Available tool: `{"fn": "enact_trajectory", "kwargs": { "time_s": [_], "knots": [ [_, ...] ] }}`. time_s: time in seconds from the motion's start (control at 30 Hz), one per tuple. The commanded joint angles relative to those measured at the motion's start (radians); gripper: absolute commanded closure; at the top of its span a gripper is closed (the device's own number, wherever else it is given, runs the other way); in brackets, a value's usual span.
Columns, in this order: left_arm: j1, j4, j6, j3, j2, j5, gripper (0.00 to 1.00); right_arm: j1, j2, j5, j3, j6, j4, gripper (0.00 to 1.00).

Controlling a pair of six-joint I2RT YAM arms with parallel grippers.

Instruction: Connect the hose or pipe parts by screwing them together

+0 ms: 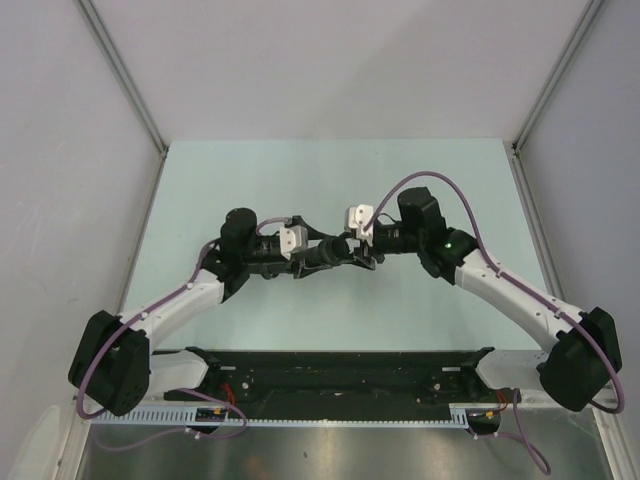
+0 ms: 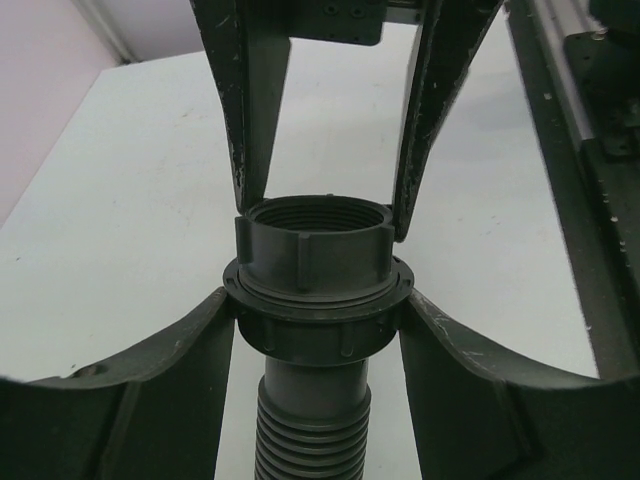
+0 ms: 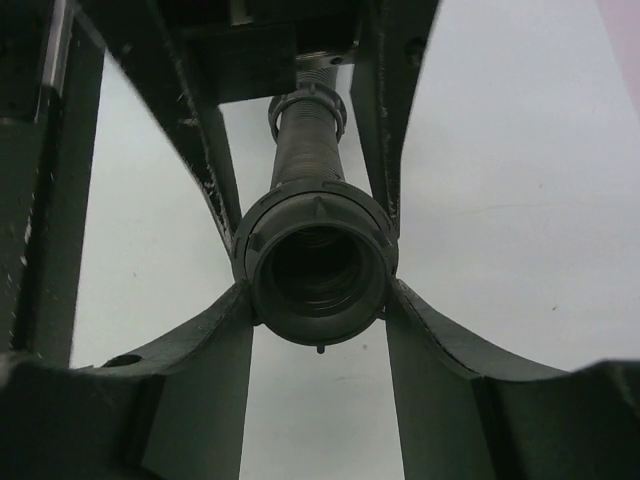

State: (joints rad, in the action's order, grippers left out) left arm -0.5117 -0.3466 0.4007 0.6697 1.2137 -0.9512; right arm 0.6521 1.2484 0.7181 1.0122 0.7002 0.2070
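Note:
Above the middle of the table the two arms meet around the black pipe parts (image 1: 340, 249). In the left wrist view my left gripper (image 2: 318, 300) is shut on the wide collar (image 2: 318, 335) of a ribbed tube (image 2: 312, 430). A threaded ring nut (image 2: 315, 250) sits on top of that collar. The right gripper's fingers (image 2: 250, 170) come in from above and touch the nut on both sides. In the right wrist view my right gripper (image 3: 318, 288) is shut on the ring nut (image 3: 318, 235), its bore facing the camera. The tube (image 3: 305, 150) runs away behind it. The left gripper (image 1: 322, 254) and right gripper (image 1: 362, 253) face each other.
The pale green table (image 1: 330, 180) lies below the arms, between grey side walls. A black rail with cabling (image 1: 340, 372) runs along the near edge, between the arm bases. Part of that rail (image 2: 590, 150) shows at the right of the left wrist view.

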Motion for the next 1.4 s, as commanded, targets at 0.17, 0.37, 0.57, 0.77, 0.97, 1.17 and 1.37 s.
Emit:
{"fn": "enact_trajectory", "kwargs": {
  "time_s": [0.17,0.37,0.57,0.77,0.97,1.17,1.37],
  "knots": [
    [-0.056,-0.058,0.111,0.033,-0.025,0.281,0.99,0.066,0.104,-0.241,0.028,-1.04,-0.362,0.64],
    [-0.123,-0.058,0.216,0.01,-0.026,0.525,1.0,0.061,0.198,-0.294,0.025,-1.551,-0.447,0.57],
    [-0.143,-0.058,0.253,-0.009,-0.039,0.606,1.0,0.058,0.221,-0.258,0.02,-1.745,-0.58,0.37],
    [-0.128,-0.058,0.228,-0.01,-0.049,0.56,1.0,0.011,0.146,-0.337,0.016,-1.564,-0.405,0.0],
    [-0.083,-0.061,0.175,-0.005,-0.069,0.398,1.0,-0.091,0.066,-0.339,0.011,-1.255,-0.331,0.0],
    [-0.064,-0.061,0.135,-0.007,-0.088,0.27,1.0,-0.189,0.0,-0.312,0.011,-0.922,-0.287,0.0],
    [-0.04,-0.061,0.075,0.013,-0.063,0.092,1.0,-0.165,-0.065,0.076,0.011,-0.232,-0.114,0.03]
  ]
}}
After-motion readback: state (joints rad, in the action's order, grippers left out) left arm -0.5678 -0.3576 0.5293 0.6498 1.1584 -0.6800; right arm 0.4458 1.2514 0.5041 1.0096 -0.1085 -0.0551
